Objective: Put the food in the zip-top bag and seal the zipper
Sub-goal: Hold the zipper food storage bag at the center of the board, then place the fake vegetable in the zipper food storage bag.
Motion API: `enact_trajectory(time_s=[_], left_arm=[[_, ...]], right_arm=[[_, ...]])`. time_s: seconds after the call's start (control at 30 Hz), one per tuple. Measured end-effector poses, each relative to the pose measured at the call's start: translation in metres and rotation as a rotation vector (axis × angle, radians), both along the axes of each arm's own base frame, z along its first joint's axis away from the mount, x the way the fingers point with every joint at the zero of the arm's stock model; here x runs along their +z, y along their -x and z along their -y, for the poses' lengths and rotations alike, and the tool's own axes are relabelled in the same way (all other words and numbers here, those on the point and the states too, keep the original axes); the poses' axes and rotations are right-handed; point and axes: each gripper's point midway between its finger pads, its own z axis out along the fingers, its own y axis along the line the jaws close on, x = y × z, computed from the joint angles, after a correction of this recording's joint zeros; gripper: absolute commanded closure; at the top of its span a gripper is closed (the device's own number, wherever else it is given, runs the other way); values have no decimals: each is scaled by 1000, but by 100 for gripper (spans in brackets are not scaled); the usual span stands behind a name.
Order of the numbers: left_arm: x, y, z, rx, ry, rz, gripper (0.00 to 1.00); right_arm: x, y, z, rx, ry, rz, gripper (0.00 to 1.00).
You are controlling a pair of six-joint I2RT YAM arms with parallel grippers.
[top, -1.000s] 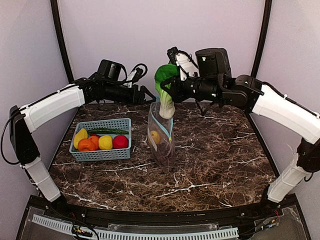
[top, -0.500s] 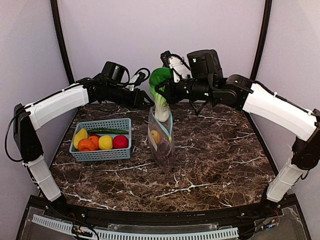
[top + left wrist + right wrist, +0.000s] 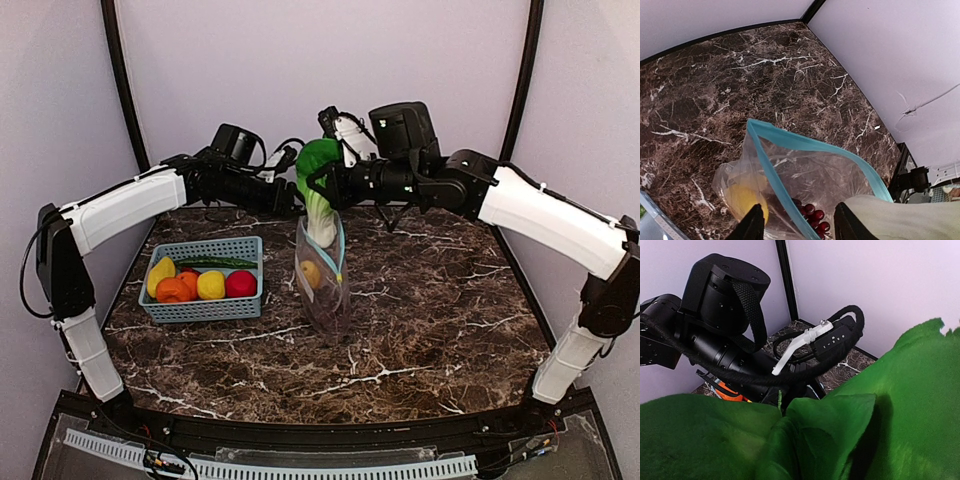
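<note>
Dark marbled bench [image 3: 440, 310]. Near left sits a teal lattice plastic basket [image 3: 203, 308]. It holds an orange piece [image 3: 175, 290], a round yellow piece [image 3: 211, 285] and a red ball [image 3: 240, 284], with a long green cucumber [image 3: 215, 263] along its far side.

Right of it, mid-bench, a clear crinkly zip-top bag [image 3: 325, 290] stands upright with its mouth up and gaping. The thin teal-blue zipper strip [image 3: 810, 145] is unsealed. Inside are a yellow fruit [image 3: 746, 197] and, at the bottom, purple grapes [image 3: 812, 216].

Over the mouth a green-leafed white-stemmed cabbage [image 3: 320, 212] hangs stem-down, its tip seemingly just inside the rim. The right claw [image 3: 324, 185] is clamped on the leaves.

The left claw [image 3: 796, 221] is at the bag's left rim, fingers narrowly parted with the zipper edge running between them. Contact with the plastic can't be told.
</note>
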Motion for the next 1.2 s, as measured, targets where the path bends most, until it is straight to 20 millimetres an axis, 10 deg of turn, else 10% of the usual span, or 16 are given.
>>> enact_trajectory(time_s=[0.23,1.2], left_arm=[[-8,-1,2,-9,-11,-13,99],[7,15,5,-69,93,60,99]], right_arm=[[-3,0,0,-4,-3,-17,100],[-147,14,-2,-59,286,-492,100]])
